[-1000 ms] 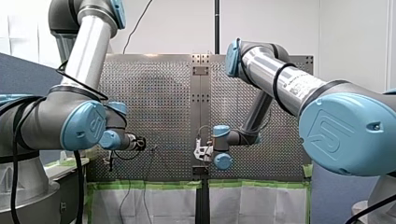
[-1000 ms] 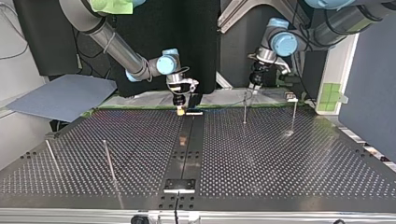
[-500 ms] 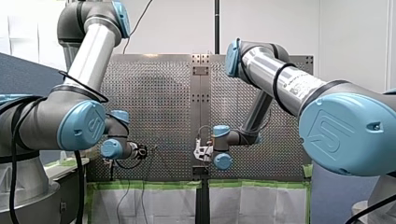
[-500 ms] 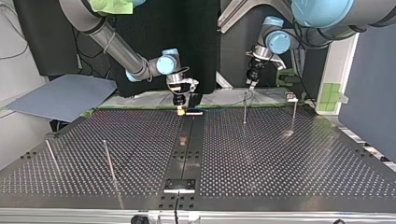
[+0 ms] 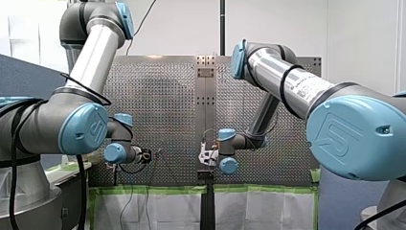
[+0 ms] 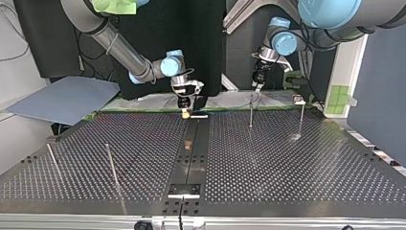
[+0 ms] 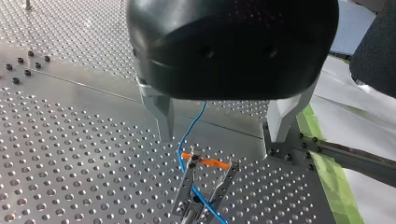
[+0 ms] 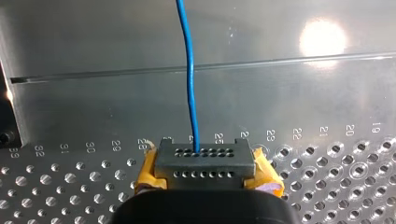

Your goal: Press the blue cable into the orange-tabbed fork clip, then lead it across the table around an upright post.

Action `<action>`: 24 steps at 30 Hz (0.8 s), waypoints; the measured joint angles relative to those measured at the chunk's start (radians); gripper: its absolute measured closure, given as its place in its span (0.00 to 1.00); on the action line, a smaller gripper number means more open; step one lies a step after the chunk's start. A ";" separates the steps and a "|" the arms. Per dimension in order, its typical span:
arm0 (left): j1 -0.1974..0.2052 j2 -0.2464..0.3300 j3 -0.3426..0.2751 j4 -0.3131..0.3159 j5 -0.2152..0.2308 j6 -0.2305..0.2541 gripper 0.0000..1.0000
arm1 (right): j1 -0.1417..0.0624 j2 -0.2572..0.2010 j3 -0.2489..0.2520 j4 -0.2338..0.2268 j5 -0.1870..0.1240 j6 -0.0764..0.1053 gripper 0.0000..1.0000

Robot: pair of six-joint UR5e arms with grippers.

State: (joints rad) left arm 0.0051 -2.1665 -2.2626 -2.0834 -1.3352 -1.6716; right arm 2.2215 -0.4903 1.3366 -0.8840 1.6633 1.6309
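My left gripper (image 7: 224, 128) hangs near the table's (image 7: 70, 140) taped edge with its two metal fingers (image 7: 164, 114) spread wide, holding nothing. The blue cable (image 7: 192, 122) drops from under its body between them, nearer one finger. It passes the orange tab (image 7: 208, 163) and runs on between the two prongs of the fork clip (image 7: 187, 184) just ahead; how deep it sits there I cannot tell. My right gripper (image 8: 204, 173) has its yellow pads (image 8: 148, 173) pressed together on a grey block (image 8: 204, 154) — the cable leaves one of the block's holes and runs straight ahead over a bare metal strip.

In the top view both grippers work at the table's far edge, at twelve o'clock: my right one at the far end of the dark centre strip (image 6: 191, 148), my left one toward three o'clock from it. A thin upright post (image 6: 251, 111) stands at six o'clock of my left gripper, just below it. A second post (image 6: 301, 117) stands at four o'clock, near the side edge. Two more posts (image 6: 111, 165) lean at the table's eight o'clock, well apart from both grippers. Between the two pairs lies a wide stretch of open plate.

The surface is dull silver metal drilled in even rows. Green tape (image 7: 334, 182) lines the edge beside my left gripper, and a blue-grey sheet (image 6: 62, 98) lies beyond the table at ten o'clock.
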 joint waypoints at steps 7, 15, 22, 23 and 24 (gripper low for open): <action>0.000 0.000 0.000 0.000 -0.002 0.000 0.02 | 0.000 0.000 0.000 0.004 0.000 0.000 1.00; -0.001 0.000 0.000 0.000 -0.022 0.004 0.02 | -0.004 0.000 0.000 0.005 0.000 0.000 1.00; -0.016 0.000 0.001 0.001 -0.021 0.013 0.02 | -0.003 0.000 0.000 0.004 0.001 -0.001 1.00; -0.020 0.000 0.001 0.001 -0.020 0.012 0.02 | -0.002 0.000 0.000 0.004 0.001 -0.001 1.00; -0.023 0.000 0.002 0.001 -0.020 0.012 0.02 | -0.002 0.000 0.000 0.004 0.001 -0.001 1.00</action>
State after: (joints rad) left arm -0.0178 -2.1663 -2.2604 -2.0825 -1.3549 -1.6598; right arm 2.2195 -0.4903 1.3365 -0.8802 1.6640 1.6302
